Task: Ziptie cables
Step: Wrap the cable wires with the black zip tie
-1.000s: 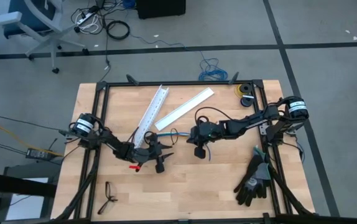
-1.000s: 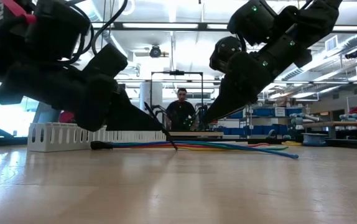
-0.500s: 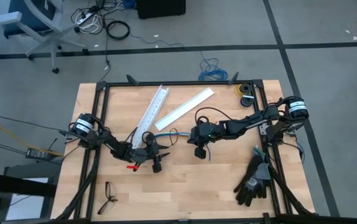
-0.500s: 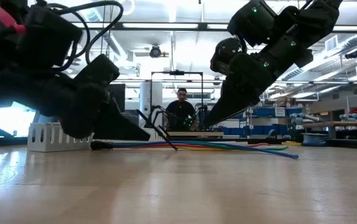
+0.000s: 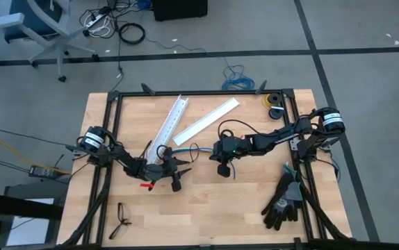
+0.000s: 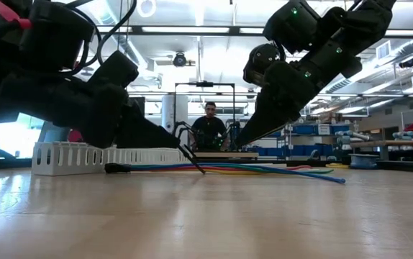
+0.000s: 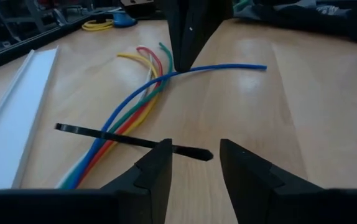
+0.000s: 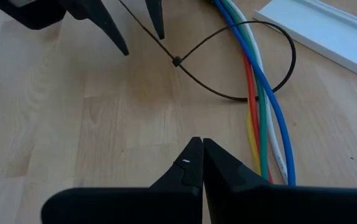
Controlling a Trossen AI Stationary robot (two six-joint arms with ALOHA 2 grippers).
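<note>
Left tool (image 7: 194, 171) hangs low over the bench (image 5: 206, 201) with its fingers parted and the ziptie's free end between them, not yet gripped — the loop (image 8: 228, 59) lies just ahead, round the cables (image 8: 262, 112) (beside a white duct piece (image 5: 168, 132)). Right tool (image 8: 197, 163) is pinched closed on nothing, tips near the cables.

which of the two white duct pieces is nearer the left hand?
The slotted duct piece, the steeper one: its lower end stops beside the left hand. The flatter duct piece lies farther up the table, toward the right arm.
</note>
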